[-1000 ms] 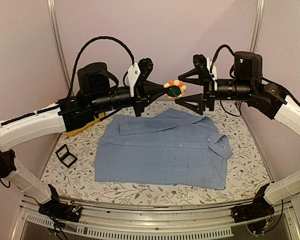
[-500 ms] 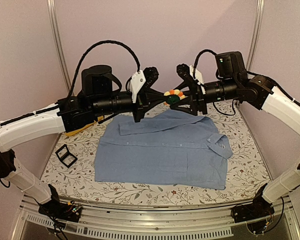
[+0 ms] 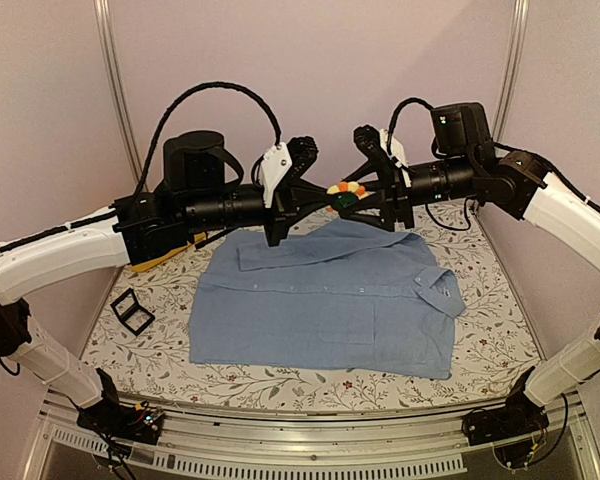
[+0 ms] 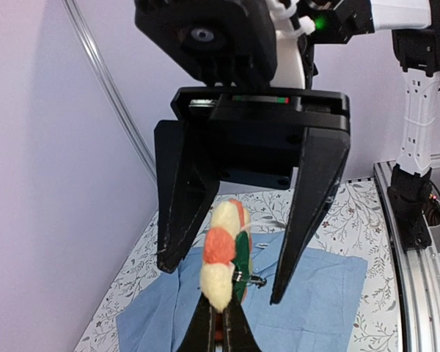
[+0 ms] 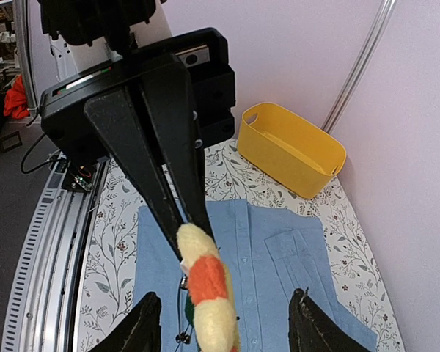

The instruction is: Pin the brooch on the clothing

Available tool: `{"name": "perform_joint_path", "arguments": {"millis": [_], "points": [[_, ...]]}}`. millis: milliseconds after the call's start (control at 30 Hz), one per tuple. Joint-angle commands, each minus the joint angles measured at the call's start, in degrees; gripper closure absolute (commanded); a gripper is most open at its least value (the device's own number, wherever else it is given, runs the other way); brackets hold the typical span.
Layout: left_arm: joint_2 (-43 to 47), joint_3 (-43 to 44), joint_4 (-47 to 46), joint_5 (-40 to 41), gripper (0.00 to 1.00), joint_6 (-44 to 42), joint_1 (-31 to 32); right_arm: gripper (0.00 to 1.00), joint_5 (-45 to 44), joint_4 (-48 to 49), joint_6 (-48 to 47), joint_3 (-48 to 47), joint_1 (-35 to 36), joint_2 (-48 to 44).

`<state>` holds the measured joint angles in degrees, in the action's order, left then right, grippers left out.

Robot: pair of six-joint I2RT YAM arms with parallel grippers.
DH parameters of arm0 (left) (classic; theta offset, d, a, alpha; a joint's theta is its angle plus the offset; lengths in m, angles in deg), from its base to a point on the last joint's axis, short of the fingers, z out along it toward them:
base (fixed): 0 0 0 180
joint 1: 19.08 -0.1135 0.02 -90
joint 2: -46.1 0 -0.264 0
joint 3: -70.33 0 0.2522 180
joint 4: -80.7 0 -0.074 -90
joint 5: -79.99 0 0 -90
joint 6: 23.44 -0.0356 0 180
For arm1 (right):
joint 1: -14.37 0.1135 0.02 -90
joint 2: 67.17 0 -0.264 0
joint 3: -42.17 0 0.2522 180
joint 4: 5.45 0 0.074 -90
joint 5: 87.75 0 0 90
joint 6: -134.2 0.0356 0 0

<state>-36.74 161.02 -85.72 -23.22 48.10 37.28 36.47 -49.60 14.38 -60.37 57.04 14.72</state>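
1. My left gripper is clamped shut on the brooch, pinching its lower edge between the two fingertips. It holds the brooch up in the air above the far edge of the shirt.
2. My right gripper faces the left one head-on over that same far edge. Its jaws stand apart, one finger on each side of the brooch, and a gap shows on both sides, so it grips nothing.
3. The brooch hangs clear of the shirt and does not touch the cloth. A thin metal pin shows at its green back.
4. The shirt lies flat and spread out. Its collar points to the right and its chest pocket sits toward the near edge.
5. Bare flowered table runs along the shirt's near and right edges, so there is room there.
6. Off the shirt's left edge lies a small black box, apart from the cloth.
7. Past the shirt's far-left corner stands a yellow basin, mostly hidden behind my left arm in the top view.
8. The back wall rises close behind the shirt's far edge.
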Motion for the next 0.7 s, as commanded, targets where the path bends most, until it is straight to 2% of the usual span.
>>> {"name": "perform_joint_path", "arguments": {"millis": [0,67,200,433,567,667], "points": [[0.51,0.76,2.62,0.11,1.00,-0.50,0.80,0.42,1.11,1.34,0.97,-1.69,-0.31,0.54],[0.34,0.77,2.65,0.12,1.00,-0.48,0.81,0.44,0.91,1.39,1.12,-1.58,-0.32,0.47],[0.29,0.92,2.58,0.03,1.00,-0.53,0.82,0.53,0.42,1.39,1.43,-1.37,-0.40,0.62],[-0.01,1.17,2.47,-0.49,1.00,-0.28,0.84,0.53,0.24,1.96,1.82,-1.04,-0.40,0.90],[-0.28,1.30,2.47,-0.26,1.00,0.06,0.83,0.46,0.94,3.14,2.46,-0.82,-0.40,1.23],[-0.38,1.38,2.48,-0.04,1.00,0.26,0.80,0.46,0.98,3.79,2.83,-0.55,-0.39,1.39]]}}
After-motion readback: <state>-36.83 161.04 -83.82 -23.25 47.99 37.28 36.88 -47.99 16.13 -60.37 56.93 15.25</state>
